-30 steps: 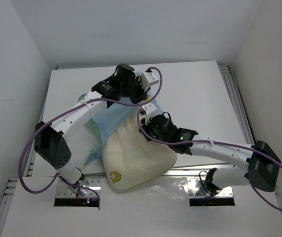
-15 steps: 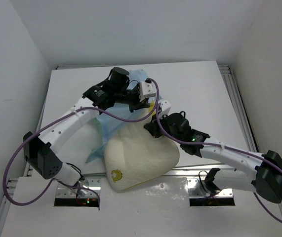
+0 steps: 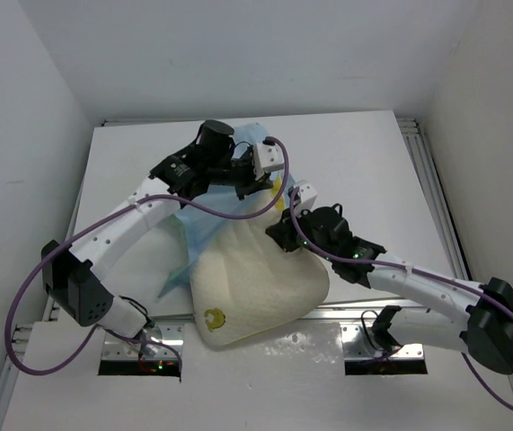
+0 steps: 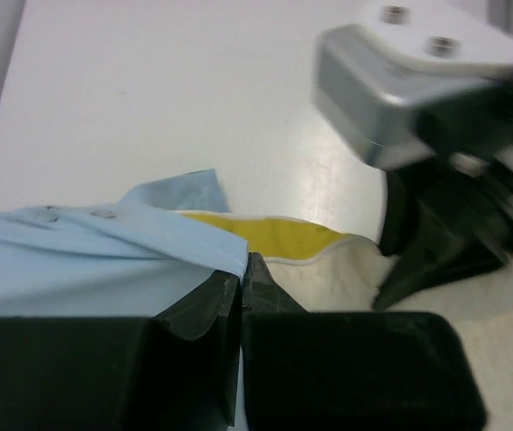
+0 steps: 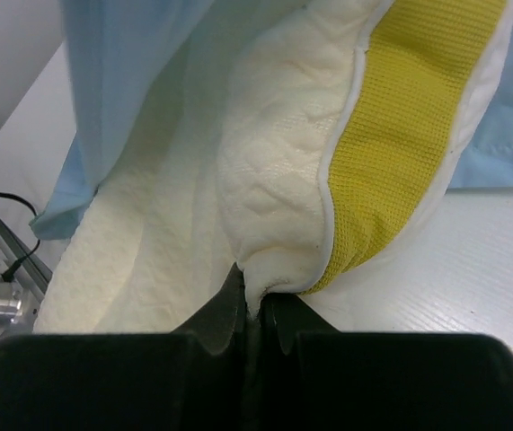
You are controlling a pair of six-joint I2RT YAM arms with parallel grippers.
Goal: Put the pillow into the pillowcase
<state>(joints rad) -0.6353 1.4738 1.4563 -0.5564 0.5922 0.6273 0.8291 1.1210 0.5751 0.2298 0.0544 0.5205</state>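
Observation:
The cream pillow [image 3: 256, 283] lies at the table's near middle, its far end under the light blue pillowcase [image 3: 216, 220]. My left gripper [image 3: 260, 184] is shut on the pillowcase's open edge [image 4: 193, 242] and holds it up over the pillow's yellow seam [image 4: 274, 238]. My right gripper [image 3: 283, 235] is shut on a pinch of the pillow's cream edge [image 5: 265, 283] beside its yellow side band [image 5: 400, 144]. The pillowcase [image 5: 130, 81] drapes over the pillow's [image 5: 193, 224] left part in the right wrist view. A yellow-green mark [image 3: 211, 316] shows near the pillow's near corner.
The white table [image 3: 364, 171] is walled on three sides. A metal rail [image 3: 431, 189] runs along its right edge. The arm mounts [image 3: 139, 350] sit at the near edge. A purple cable [image 3: 278, 157] loops by the left wrist.
Both grippers have moved toward each other over the pillow's far right corner. The left one has risen a little with the pillowcase edge; the right one has moved right, and the pillow has shifted slightly.

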